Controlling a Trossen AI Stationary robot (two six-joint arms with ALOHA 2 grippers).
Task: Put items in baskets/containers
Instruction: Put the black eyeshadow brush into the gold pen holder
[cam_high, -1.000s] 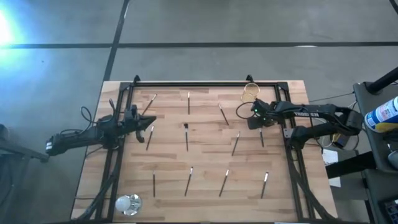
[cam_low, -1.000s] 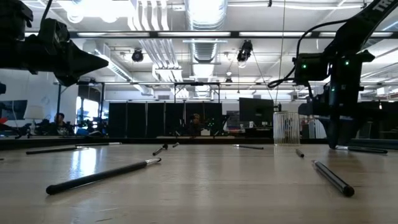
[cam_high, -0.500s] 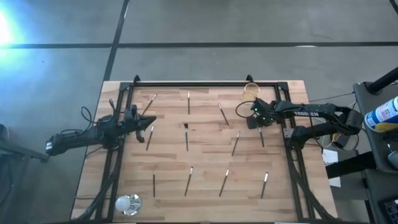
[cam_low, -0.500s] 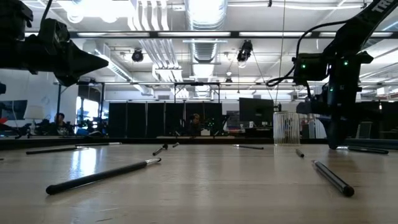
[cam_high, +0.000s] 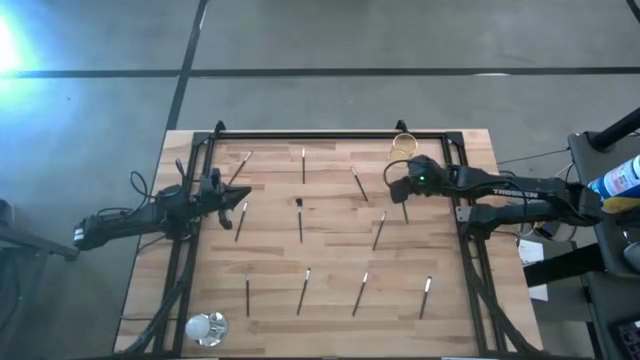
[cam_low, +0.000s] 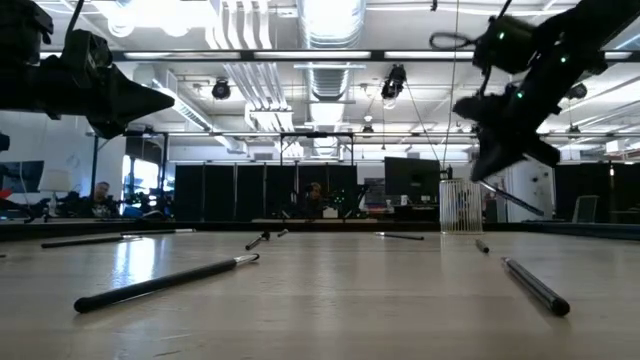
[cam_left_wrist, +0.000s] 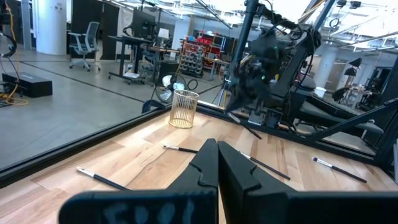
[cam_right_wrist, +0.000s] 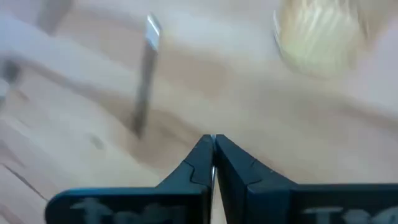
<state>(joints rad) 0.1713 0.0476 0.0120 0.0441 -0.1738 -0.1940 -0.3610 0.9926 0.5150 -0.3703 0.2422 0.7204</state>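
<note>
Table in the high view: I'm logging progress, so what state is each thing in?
right gripper: shut on held stick, above the table.
held stick: tilted, in the air.
left gripper: shut, empty, above the table.
cup: upright, no stick seen inside.
other sticks: lying flat.
white ball: resting on the table.

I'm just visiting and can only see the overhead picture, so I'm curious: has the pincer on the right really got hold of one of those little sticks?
Observer: Yes. In the low view the right pincer is up off the table, with a stick slanting down from it.
Operator: Is it clamped properly?
Observer: In its wrist view, both fingers are closed on the stick.
Operator: And the left one?
Observer: The left pincer is shut and empty, and its camera faces the amber cup.
</note>
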